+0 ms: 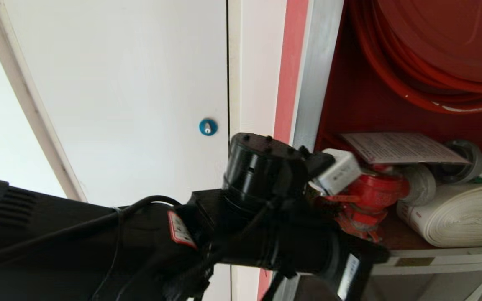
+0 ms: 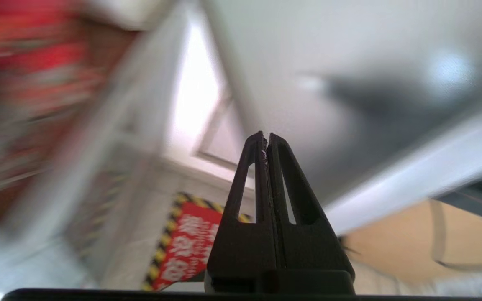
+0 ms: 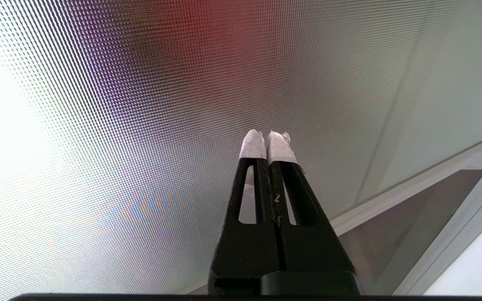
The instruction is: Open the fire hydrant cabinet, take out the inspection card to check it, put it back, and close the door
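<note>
The card (image 1: 404, 148), white with dense small print, lies atop the hose roll (image 1: 462, 213) inside the red-lined cabinet (image 1: 349, 96). Left gripper (image 2: 265, 140) seems pressed together, empty; right gripper (image 3: 267, 140) likewise.

The left arm (image 1: 241, 217) hid part of the red valve (image 1: 366, 196); beyond the left gripper (image 2: 265, 140), everything smeared into blur.

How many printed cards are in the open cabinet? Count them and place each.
1. The inspection card lies on top of the red valve and the white rolled hose, below the red hose reel. The arm hides part of the cabinet, so another could be there.
</note>
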